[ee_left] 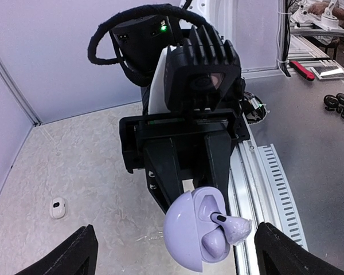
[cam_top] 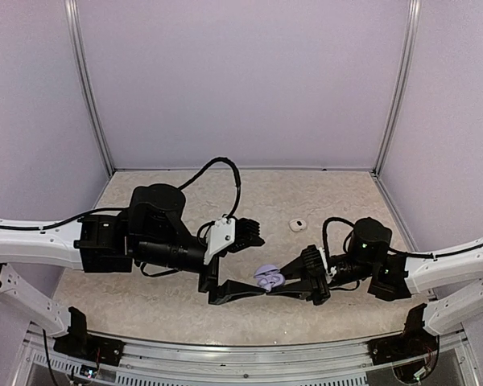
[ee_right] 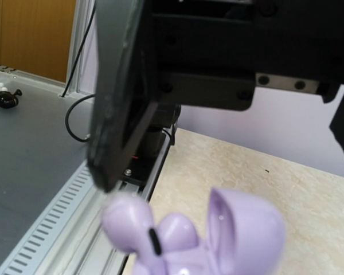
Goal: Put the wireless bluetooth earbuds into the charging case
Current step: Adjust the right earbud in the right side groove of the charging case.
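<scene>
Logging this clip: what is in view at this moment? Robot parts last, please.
lilac charging case: one, lilac, lid open, held above the table.
lilac earbud: at least one, lilac, sticking out of the case, not fully seated.
small white case: one, white, on the table beyond the grippers.
table: one, beige marbled.
black earbuds: a few, black, on the grey bench outside the cell.
left gripper: one, black, open, facing the case.
right gripper: one, black, shut on the lilac charging case.
</scene>
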`<act>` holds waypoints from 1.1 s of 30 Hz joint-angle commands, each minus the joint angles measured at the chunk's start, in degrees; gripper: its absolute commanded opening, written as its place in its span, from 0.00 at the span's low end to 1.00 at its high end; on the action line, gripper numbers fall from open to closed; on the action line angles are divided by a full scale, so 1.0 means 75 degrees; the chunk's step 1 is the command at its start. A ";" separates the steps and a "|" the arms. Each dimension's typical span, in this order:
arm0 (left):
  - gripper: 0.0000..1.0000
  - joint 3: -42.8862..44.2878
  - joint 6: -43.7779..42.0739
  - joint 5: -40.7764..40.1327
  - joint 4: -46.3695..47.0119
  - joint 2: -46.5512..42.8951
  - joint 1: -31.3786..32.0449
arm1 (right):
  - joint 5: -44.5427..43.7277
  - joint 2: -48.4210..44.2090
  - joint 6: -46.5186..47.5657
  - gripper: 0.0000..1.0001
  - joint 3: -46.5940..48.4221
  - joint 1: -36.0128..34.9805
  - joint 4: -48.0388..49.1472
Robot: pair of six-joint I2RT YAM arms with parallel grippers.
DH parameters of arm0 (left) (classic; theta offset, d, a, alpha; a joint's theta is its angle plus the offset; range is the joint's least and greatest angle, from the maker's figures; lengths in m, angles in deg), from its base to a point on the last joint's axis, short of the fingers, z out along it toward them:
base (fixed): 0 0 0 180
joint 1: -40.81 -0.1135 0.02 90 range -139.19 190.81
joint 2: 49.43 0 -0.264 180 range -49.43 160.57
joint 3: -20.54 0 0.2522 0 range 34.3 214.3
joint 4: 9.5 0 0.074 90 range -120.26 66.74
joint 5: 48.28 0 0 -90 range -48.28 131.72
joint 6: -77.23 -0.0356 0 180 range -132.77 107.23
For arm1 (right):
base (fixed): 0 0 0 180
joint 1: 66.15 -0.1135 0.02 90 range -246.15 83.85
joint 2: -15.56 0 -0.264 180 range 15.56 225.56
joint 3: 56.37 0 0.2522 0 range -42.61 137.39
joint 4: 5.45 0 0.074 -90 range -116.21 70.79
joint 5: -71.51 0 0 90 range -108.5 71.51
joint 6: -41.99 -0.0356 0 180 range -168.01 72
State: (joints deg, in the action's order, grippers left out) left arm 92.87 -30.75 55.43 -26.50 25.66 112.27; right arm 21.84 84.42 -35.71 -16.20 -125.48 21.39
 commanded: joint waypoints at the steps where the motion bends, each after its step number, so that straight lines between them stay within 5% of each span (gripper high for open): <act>1: 0.94 0.0297 -0.0112 0.0137 0.0123 0.0133 0.0026 | 0.0163 0.0087 -0.0103 0.00 0.0210 0.0059 0.0176; 33: 0.78 0.0478 0.0897 0.0347 0.0770 0.0688 -0.0675 | -0.0093 0.0088 0.0225 0.00 0.0263 -0.0280 -0.0152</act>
State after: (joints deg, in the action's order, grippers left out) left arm 94.79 -26.09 60.20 -23.90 30.10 109.43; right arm 18.59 85.10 -35.19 -15.35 -125.98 20.54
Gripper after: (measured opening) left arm 0.782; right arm 0.207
